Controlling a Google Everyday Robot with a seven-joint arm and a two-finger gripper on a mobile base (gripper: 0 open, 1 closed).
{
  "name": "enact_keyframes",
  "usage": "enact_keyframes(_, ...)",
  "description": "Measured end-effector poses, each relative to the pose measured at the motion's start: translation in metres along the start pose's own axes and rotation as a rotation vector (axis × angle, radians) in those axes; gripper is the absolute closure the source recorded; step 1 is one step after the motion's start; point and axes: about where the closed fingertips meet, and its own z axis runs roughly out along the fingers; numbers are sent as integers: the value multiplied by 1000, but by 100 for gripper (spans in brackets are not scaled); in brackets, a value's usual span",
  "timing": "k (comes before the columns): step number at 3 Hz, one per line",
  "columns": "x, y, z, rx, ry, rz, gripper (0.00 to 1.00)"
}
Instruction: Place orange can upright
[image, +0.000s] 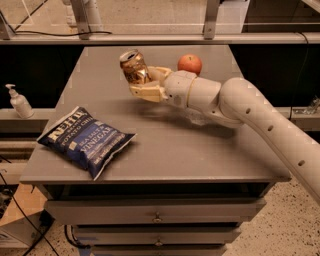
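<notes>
Grey table (200, 150), seen from the front edge, drawers (157, 217) below.

- The arm (260, 120) is reaching in from 4 o'clock across the tabletop toward 11 o'clock.
- The gripper (142, 82) is sitting over the far middle of the table, at about 12 o'clock from the table's centre. Its cream fingers (150, 92) are closing around the orange can (134, 67), gripping its lower half.
- The can is hanging in the air, clear of the surface, with a shadow lying on the table under the wrist. It is tilting, the silvery top end pointing to about 11 o'clock rather than straight up.
- A red apple (190, 64) is resting at 1 o'clock, just beside the wrist and behind it. Cannot tell whether they are touching.
- A blue chip bag (85, 140) is lying flat at 8 o'clock, well apart from the can.
- A pump bottle (19, 102) is standing off the table at 9 o'clock.

Progress, as judged: the grasp and the lift are looking done. What is remaining is squaring the can to vertical, lowering it until its base is sitting flat on bare table, then letting go and backing off. Bare surface is lying below the gripper and toward 6 o'clock. The tilt is the risk, since releasing like this would be tipping the can over.
</notes>
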Motion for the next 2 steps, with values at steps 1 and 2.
enact_keyframes(1,2,0,-1,7,10,6,83)
enact_keyframes(2,7,1,-1,11,25,22,59)
